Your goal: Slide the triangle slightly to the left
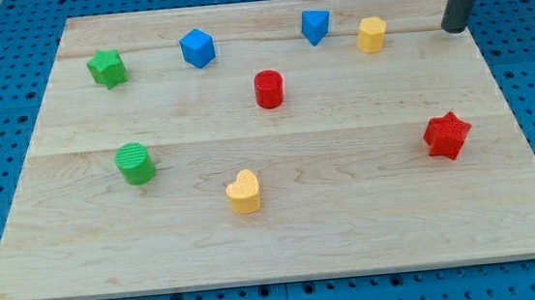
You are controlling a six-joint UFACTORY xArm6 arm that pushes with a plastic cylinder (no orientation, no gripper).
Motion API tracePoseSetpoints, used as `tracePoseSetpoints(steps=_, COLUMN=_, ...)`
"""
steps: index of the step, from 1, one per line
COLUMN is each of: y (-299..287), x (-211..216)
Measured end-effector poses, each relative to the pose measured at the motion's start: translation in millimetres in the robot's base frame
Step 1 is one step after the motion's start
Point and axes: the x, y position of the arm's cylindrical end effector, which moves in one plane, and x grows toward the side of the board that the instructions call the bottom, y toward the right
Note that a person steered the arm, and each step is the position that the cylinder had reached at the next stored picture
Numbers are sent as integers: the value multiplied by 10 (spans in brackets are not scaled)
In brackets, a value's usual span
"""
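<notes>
The blue triangle (314,25) sits near the view's top, right of centre, on the wooden board (275,237). A yellow hexagon block (371,35) stands just to its right. My tip (454,28) is at the view's top right, well to the right of the triangle and of the yellow hexagon, touching no block. The dark rod rises out of the frame at the top right corner.
A blue cube (197,47) and a green star (107,68) lie at the top left. A red cylinder (269,89) is near the middle, a green cylinder (136,163) at the left, a yellow heart (244,192) at the bottom centre, a red star (447,135) at the right.
</notes>
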Motion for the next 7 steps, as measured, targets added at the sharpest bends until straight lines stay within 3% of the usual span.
tracePoseSetpoints(steps=3, y=-16, x=47)
tracePoseSetpoints(steps=4, y=-18, x=430)
tracePoseSetpoints(steps=5, y=-326, x=519)
tracePoseSetpoints(steps=6, y=-128, x=57)
tracePoseSetpoints(steps=7, y=-310, x=-381)
